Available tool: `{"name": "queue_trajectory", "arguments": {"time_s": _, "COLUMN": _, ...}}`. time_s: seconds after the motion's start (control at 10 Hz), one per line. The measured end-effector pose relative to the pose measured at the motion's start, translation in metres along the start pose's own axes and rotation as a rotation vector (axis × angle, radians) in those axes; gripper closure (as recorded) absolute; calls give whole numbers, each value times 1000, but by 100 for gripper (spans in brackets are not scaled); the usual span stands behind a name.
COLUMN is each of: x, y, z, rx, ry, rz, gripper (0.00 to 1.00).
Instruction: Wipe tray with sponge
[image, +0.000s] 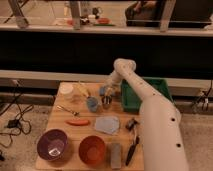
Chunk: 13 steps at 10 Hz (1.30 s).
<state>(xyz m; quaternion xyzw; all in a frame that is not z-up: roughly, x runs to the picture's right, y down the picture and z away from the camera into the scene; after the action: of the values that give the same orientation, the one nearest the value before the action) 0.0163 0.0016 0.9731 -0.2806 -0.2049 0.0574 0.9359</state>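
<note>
The green tray (132, 99) sits at the table's right edge, and my white arm crosses over its middle. The sponge (102, 90), a small blue-grey block, lies on the table just left of the tray. My gripper (107, 101) hangs at the end of the arm, right beside the sponge and slightly nearer the camera, between a blue upright cup-like object (92, 104) and the tray's left wall. Whether it touches the sponge does not show.
On the wooden table (60, 127) are a flat grey-blue cloth (107, 124), a purple bowl (52, 144), an orange bowl (92, 148), a grey block (115, 154), a red stick-shaped item (78, 121), a white cup (66, 89) and a black utensil (132, 147).
</note>
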Motion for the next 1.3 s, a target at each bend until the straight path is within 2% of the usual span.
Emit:
{"name": "queue_trajectory", "arguments": {"time_s": 0.6, "x": -26, "y": -1, "z": -5, "rx": 47, "ry": -36, "rz": -64, "gripper": 100}}
{"name": "queue_trajectory", "arguments": {"time_s": 1.1, "x": -45, "y": -12, "z": -47, "rx": 144, "ry": -64, "rz": -111, "gripper": 100}}
{"name": "queue_trajectory", "arguments": {"time_s": 1.3, "x": -47, "y": -14, "z": -63, "rx": 181, "ry": -70, "rz": -120, "gripper": 100}}
